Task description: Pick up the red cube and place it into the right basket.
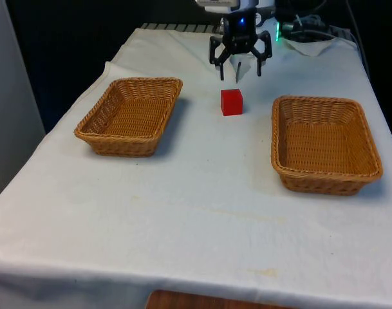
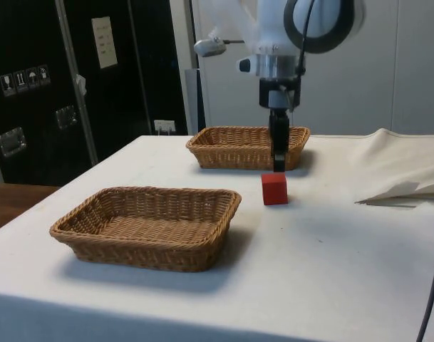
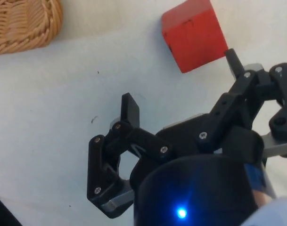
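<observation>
Clearly, the gripper [image 1: 240, 72] was held spread above and behind the red cube [image 1: 232, 102]; centring was needed before descent.

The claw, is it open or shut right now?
Open. The claw has its fingers spread apart, holding nothing; the red cube sits on the cloth nearby.

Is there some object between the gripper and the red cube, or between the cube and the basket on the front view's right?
Nothing visible blocks either path. The open gripper hangs just behind the red cube, with bare white cloth between them. Between the cube and the basket on the front view's right lies bare cloth too.
</observation>
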